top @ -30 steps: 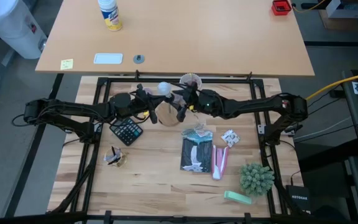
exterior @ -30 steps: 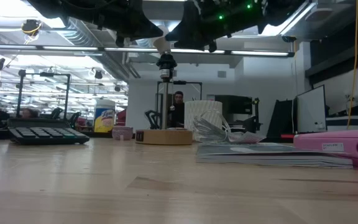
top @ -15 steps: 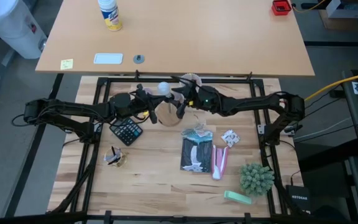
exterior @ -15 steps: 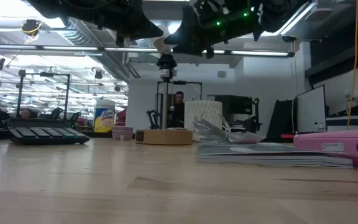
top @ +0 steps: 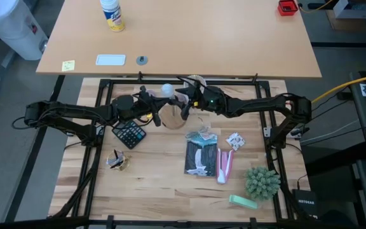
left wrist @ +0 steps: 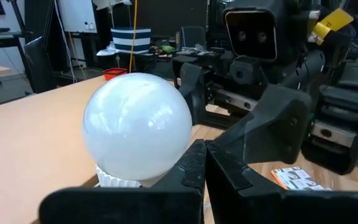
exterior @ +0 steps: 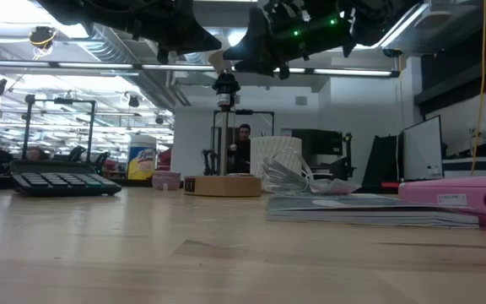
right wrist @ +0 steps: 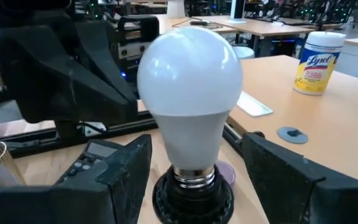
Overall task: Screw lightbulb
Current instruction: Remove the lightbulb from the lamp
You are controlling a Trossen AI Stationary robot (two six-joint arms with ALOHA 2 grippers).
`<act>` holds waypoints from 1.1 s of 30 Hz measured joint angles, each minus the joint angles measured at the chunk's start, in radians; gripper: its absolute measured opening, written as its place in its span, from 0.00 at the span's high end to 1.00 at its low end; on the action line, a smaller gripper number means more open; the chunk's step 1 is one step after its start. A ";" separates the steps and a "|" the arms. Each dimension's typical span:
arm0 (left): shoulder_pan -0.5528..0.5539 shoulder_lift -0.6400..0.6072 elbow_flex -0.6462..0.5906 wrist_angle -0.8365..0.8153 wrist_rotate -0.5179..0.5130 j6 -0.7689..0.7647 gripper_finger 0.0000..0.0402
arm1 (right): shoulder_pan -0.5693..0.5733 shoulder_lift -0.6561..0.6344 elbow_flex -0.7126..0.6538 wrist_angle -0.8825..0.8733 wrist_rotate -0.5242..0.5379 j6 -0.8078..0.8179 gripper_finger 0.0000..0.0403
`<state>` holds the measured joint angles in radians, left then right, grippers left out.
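The lightbulb (right wrist: 189,99) is seated base-down in the black socket (right wrist: 193,194) atop the post of the round wooden stand (exterior: 223,185), near the back edge of the wooden work table (top: 164,184). In the right wrist view a band of silvery thread is left showing above the socket collar, so the bulb is judged not yet fully screwed home.

The right gripper (right wrist: 194,171) is placed around the bulb's neck with its fingers (right wrist: 128,168) spread wide — one on each side, neither seen pressing the white shell, so nothing is grasped by it. The left gripper (left wrist: 199,163) is clenched shut on nothing and is held just beside the globe, on the side away from the right arm.

For the step to be done well, the right fingers should be closed on the lower, narrower part of the shell, squarely across its width and with light pressure only. The turn should be made about the bulb's own axis, without sideways pull, so that the thread is not crossed and the light stand is not dragged or tipped. A steadying hold on the stand could be given by the left arm.

The bulb's long axis stands vertical — dome pointing up, screw base pointing down into the socket — with no lean to be made out in either wrist view.
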<state>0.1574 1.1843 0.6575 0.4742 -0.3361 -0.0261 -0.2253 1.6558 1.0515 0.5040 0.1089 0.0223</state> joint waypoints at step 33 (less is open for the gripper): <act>-0.002 0.000 0.000 0.000 0.000 -0.004 1.00 | -0.013 0.026 0.001 0.072 -0.053 0.003 0.37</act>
<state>0.1558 1.1843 0.6575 0.4746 -0.3359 -0.0303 -0.2382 1.6821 1.0527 0.5759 0.0559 0.0251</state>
